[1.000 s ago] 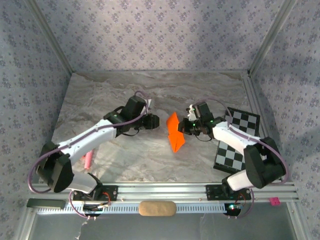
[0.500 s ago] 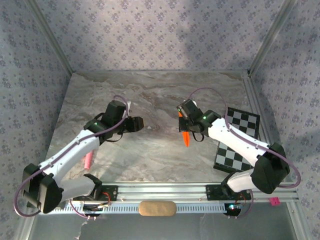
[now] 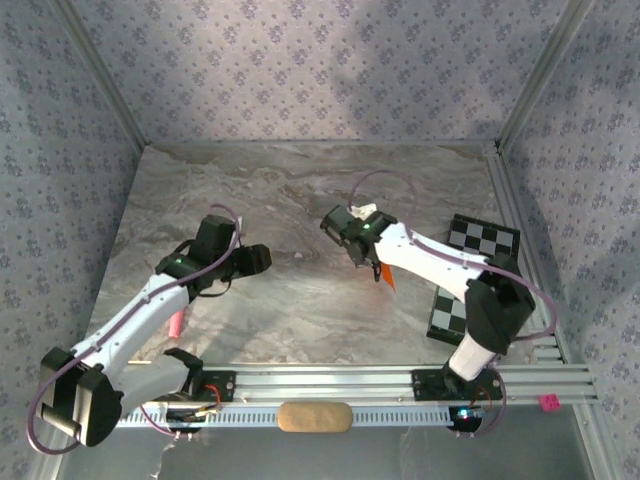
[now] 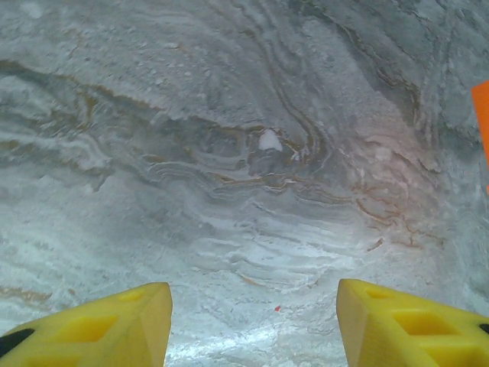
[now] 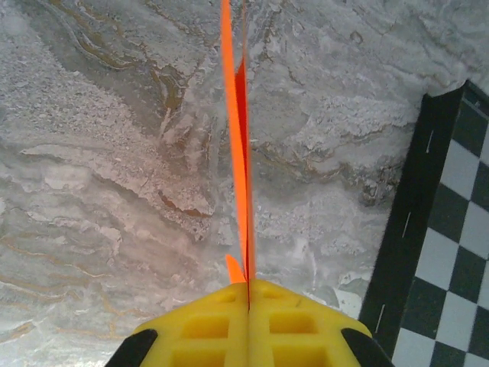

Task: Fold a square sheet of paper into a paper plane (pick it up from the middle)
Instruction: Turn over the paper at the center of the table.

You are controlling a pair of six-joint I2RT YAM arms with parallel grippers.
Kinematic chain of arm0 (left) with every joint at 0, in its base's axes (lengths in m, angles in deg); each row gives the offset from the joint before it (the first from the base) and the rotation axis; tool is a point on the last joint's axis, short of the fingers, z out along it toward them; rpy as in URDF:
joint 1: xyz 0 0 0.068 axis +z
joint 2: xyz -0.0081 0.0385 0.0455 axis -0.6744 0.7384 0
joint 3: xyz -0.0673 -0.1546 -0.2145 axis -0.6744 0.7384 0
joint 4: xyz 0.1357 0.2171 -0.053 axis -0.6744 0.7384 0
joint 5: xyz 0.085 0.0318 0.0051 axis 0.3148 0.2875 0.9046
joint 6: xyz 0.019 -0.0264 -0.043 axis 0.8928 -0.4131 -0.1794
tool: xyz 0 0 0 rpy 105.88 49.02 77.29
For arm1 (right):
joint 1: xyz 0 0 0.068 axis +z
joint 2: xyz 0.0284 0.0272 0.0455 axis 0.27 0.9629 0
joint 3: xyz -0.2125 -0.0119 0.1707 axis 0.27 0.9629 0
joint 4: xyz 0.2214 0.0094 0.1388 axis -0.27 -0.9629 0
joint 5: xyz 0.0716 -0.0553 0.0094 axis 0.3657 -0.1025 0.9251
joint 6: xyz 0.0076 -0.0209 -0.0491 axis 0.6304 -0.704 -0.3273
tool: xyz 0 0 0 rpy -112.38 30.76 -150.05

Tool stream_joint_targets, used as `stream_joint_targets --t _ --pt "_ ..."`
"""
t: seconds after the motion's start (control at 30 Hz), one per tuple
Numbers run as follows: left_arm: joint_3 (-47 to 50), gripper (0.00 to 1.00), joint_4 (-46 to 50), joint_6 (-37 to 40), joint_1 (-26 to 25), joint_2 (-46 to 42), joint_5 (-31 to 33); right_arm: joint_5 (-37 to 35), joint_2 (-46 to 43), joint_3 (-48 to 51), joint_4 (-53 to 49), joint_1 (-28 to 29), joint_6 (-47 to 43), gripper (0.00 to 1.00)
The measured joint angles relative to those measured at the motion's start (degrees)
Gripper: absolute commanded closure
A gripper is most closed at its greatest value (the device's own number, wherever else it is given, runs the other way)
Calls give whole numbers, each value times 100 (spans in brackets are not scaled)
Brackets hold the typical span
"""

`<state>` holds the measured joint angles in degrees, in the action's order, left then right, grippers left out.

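Observation:
The square sheet of paper is bright orange and folded over. It hangs at the table's middle right, partly hidden under my right arm. My right gripper (image 3: pixel 372 262) is shut on it. In the right wrist view the paper (image 5: pixel 238 153) stands edge-on, running straight out from the closed yellow fingers (image 5: pixel 206 325) of the right gripper (image 5: pixel 248 292). My left gripper (image 3: pixel 257 260) is off to the left, well apart from the paper. Its jaws (image 4: pixel 254 306) stand open over bare marble, and an orange edge (image 4: pixel 481 126) shows at the far right.
A black-and-white checkerboard card (image 3: pixel 478 262) lies at the right, close to the right gripper (image 5: pixel 451 245). A small pink stick (image 3: pixel 176 322) lies under the left arm. A tan pad (image 3: pixel 314 416) sits on the front rail. Patterned walls enclose the table.
The left gripper has opened wider and drawn back to the left. The right arm has turned the paper and raised it a little.

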<state>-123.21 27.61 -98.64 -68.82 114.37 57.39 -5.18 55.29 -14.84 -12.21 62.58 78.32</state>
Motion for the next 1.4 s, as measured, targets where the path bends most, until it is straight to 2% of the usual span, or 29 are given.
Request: stream_joint_targets --t 0.2,0.37,0.57,0.67,0.73,0.77,0.9,1.0,1.13,1.27,1.4 --pt "96 38 109 -201 404 -232 188 -219 1043 -533 -181 358 35 97" --pt "94 35 328 -199 592 -367 269 -131 1849 -1025 -262 702 76 93" --pt "92 31 374 -116 656 -474 236 654 2398 -1563 -55 879 66 84" --pt "79 29 459 -39 684 -474 201 1191 2411 -1596 223 841 35 73" --pt "72 17 466 -13 706 -474 181 1622 2411 -1593 485 778 13 65" --pt "70 7 474 -28 726 -474 179 1862 2398 -1561 669 732 -2 62" --pt "70 1 492 -92 811 -461 9 2734 1943 -933 1572 503 33 60" --pt "70 0 380 -155 857 -345 -343 3307 1211 -173 2269 243 35 63" --pt "111 2 44 -337 846 17 -951 4151 -13 1119 3412 -363 208 75" --pt "254 20 -505 -599 673 483 -1434 5021 -667 2428 4489 -1274 566 89" --pt "114 33 -776 -756 136 1200 -1615 5591 -673 3064 4811 -1786 750 92"
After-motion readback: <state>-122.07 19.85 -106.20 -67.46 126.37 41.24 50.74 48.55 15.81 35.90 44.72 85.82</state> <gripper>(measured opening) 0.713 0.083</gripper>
